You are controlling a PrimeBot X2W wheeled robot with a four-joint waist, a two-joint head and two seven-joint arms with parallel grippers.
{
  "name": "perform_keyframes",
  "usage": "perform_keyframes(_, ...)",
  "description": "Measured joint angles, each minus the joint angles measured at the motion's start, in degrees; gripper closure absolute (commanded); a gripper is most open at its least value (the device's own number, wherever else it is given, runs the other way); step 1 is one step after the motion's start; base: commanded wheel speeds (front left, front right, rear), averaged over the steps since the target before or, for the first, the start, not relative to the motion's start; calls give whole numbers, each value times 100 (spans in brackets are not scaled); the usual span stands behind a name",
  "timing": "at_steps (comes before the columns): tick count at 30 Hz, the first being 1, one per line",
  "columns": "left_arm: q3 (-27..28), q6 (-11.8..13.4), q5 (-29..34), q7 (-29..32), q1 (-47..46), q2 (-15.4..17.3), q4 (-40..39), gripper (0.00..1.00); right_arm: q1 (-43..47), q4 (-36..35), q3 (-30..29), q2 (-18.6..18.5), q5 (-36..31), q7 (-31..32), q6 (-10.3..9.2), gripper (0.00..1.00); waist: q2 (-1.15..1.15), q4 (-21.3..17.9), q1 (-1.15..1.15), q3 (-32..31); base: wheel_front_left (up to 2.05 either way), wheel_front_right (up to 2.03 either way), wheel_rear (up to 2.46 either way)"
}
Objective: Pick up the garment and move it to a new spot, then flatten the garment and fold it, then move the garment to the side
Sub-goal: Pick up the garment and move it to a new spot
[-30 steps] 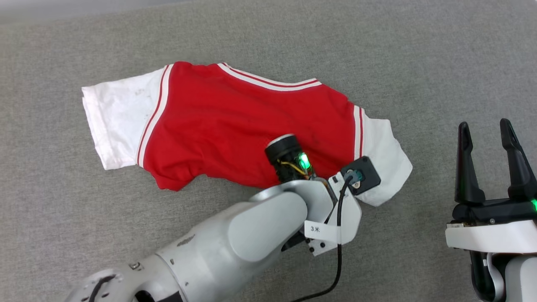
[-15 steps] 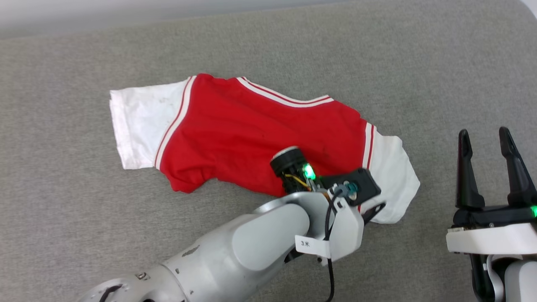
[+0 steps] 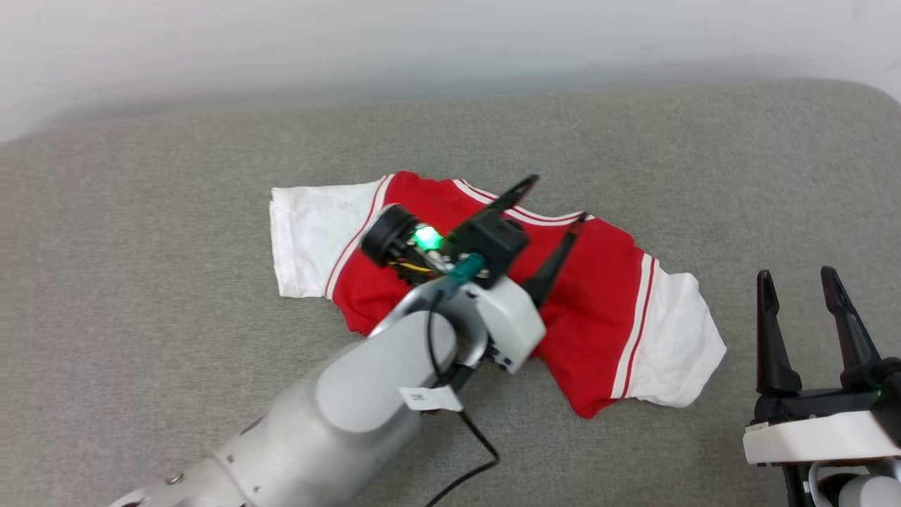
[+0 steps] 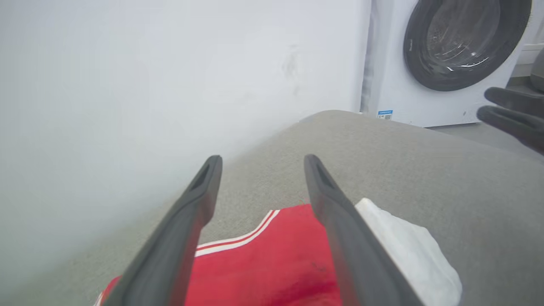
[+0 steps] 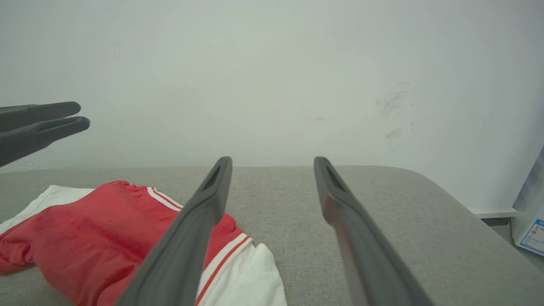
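Red shirt (image 3: 598, 310) lies loose on the grey cushion (image 3: 141, 282), about midway across it and towards the far edge by the wall (image 3: 422, 42), with a white sleeve out to each side and its near hem rumpled into a point. No print shows, so it is probably face down. The left gripper (image 3: 556, 201) hangs above the striped far edge of the shirt, jaws wide apart with nothing between them. The right gripper (image 3: 795, 276) sits off to the right over bare cushion, just beside the right sleeve, jaws equally wide and empty. The main risk, as I judge it, is a poor grasp. If the left fingers come down on the red middle, they may catch only the top layer or pinch a ridge of cloth, and the shirt would then lift as a bunch and land more creased than it is now. Pulling by one edge alone could drag the rumpled hem under itself. Moving it further back could slide it off the cushion against the wall. The black cable (image 3: 464, 436) hanging from the left wrist might also snag a sleeve, and both arms reaching for the right sleeve could knock together.
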Motion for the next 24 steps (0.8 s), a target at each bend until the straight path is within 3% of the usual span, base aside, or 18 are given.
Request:
perform_keyframes(8,1359,822,390,-31,938,722,-1131,0,146,59,-3,0,2,0,0,0,0,256,0,-296,0,0,0)
perform_keyframes(11,1903,1010,580,-32,1470,964,-1540,0,196,74,15,1,37,0,0,0,0,324,0,-380,0,0,0)
perform_keyframes(19,3183,1117,1067,-32,2877,1187,-2214,0,305,126,49,1,142,0,0,0,0,463,0,-566,0,0,0)
perform_keyframes(24,3840,925,1329,-32,3710,1098,-2438,0,392,166,74,1,209,0,0,0,0,524,0,-689,0,0,0)
